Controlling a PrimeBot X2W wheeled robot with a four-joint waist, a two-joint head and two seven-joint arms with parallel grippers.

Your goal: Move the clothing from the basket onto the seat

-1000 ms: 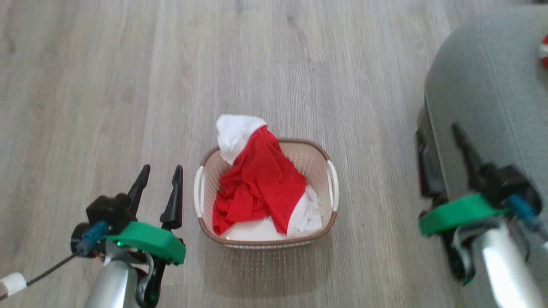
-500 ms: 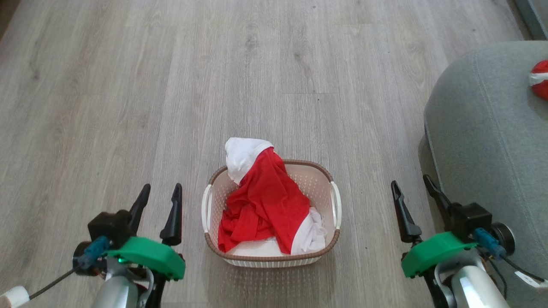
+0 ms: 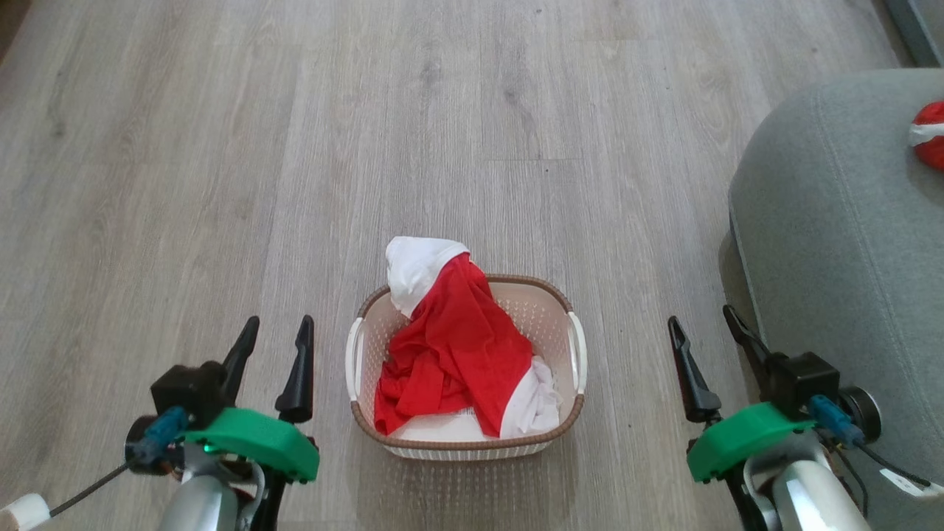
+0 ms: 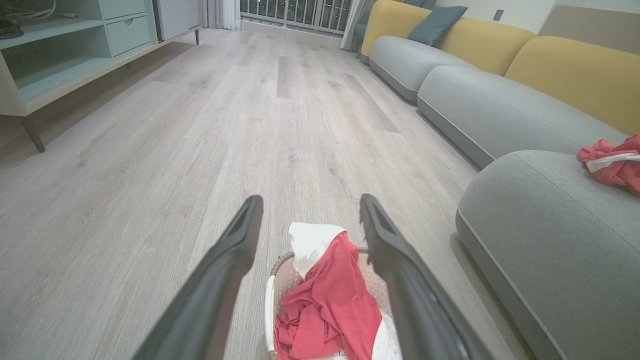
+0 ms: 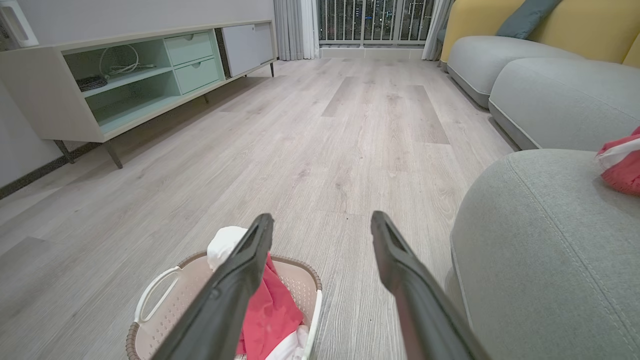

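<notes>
On the wood floor in front of me stands the cream basket (image 3: 557, 310) with a brown rim. Red and white clothing (image 3: 450, 346) is heaped in it, one white end hanging over the far rim. Another red and white garment (image 3: 931, 133) lies on the grey seat (image 3: 833, 221) at the right. My left gripper (image 3: 274, 333) hovers open to the left of the basket, empty. To the basket's right, close to the seat's edge, my right gripper (image 3: 702, 328) is open and empty too. The left wrist view shows the clothing (image 4: 327, 305) between the left gripper's (image 4: 306, 205) fingers.
More sofa sections with yellow backs (image 4: 575, 75) run along the right side. A low pale-green media cabinet (image 5: 125, 85) stands at the far left. Bare wood floor (image 3: 369, 147) stretches ahead of the basket.
The head camera has swung and settled, so the basket now sits centred. My right gripper has come off the seat's front edge to the floor side of it. The clothing has not moved.
</notes>
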